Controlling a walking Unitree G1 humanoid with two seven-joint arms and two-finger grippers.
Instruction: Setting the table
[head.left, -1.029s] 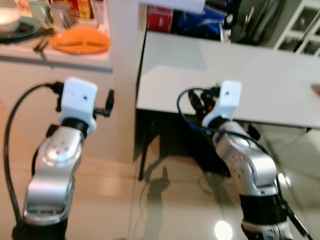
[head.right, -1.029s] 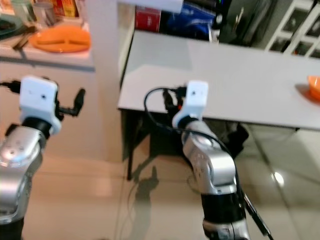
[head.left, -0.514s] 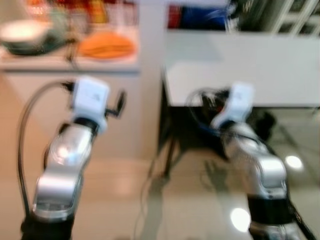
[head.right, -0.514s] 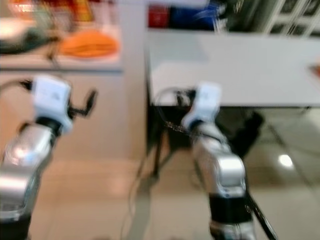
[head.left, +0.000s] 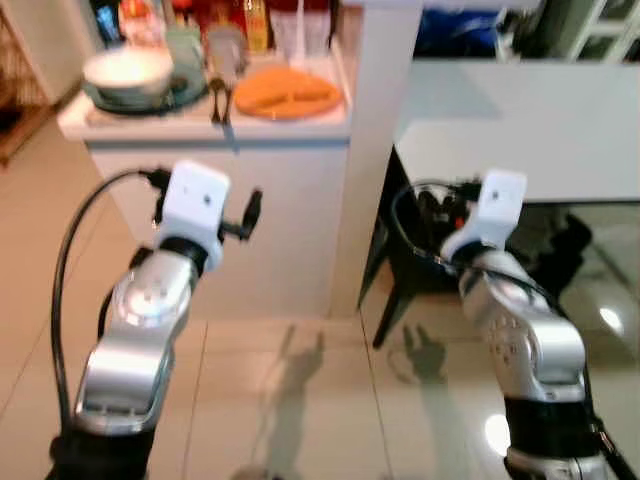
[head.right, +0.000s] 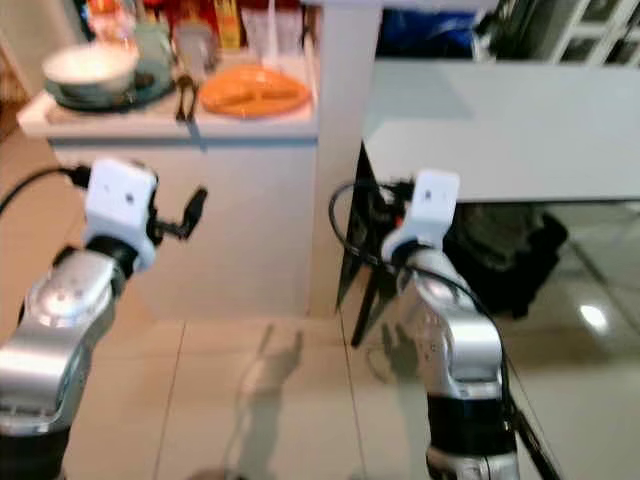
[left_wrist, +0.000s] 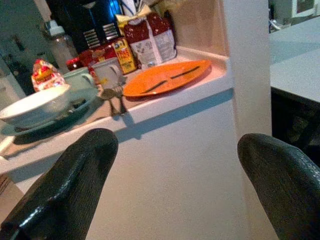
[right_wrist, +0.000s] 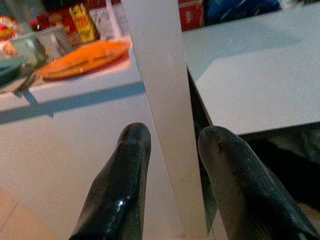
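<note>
Left wrist view is showing the left pincer (left_wrist: 175, 175) gaping wide, empty. The orange plate (left_wrist: 167, 78) (likely stiff, light, slippery) is sitting on the counter (left_wrist: 165, 107); gripping its rim seems best.

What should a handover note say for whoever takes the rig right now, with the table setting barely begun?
Left hand: open, empty, raised in front of the counter, facing it.
Right hand: fingers slightly apart, empty, held near the white pillar between the counter and the table.
Things: the orange plate, the white bowl on a dark green plate, the mugs and the cutlery all sit on the counter.
Done: nothing picked up yet; the part of the grey table in view is bare.
Left: reach the counter, take the tableware, and carry it across to the table.
</note>
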